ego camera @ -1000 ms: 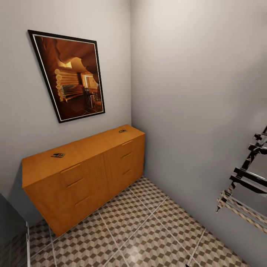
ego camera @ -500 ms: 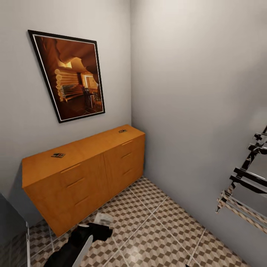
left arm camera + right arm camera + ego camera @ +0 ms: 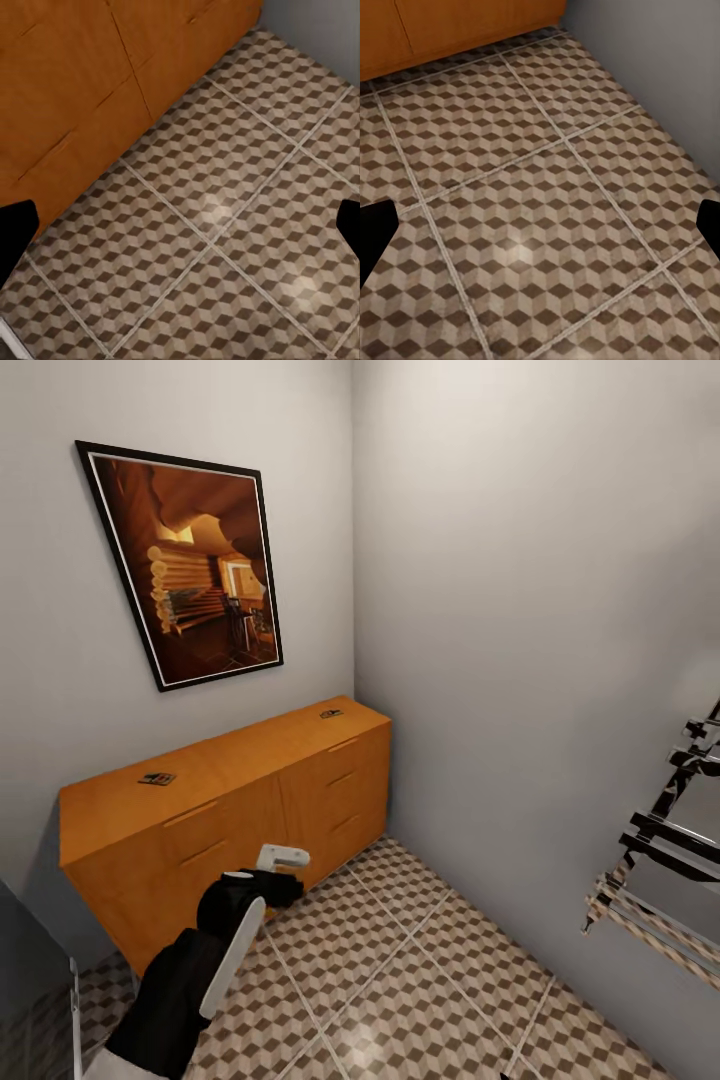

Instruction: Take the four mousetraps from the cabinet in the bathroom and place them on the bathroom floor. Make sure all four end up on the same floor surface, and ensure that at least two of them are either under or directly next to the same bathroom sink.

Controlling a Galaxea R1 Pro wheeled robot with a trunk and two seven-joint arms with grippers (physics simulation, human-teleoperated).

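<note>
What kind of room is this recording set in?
Probably a small bathroom corner: cube-patterned tiled floor, a low orange-brown wooden cabinet against the wall under a framed picture, and a chrome towel rack beside the right wall.

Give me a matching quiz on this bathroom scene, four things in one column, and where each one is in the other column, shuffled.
Things:
1. framed picture
2. near mousetrap
3. left arm's tool
4. cabinet

Places:
A. standing on the tiled floor against the wall
B. raised in front of the cabinet's drawers
C. hung on the wall above the cabinet
D. lying on the cabinet's top

Pairs: 1-C, 2-D, 3-B, 4-A
</note>
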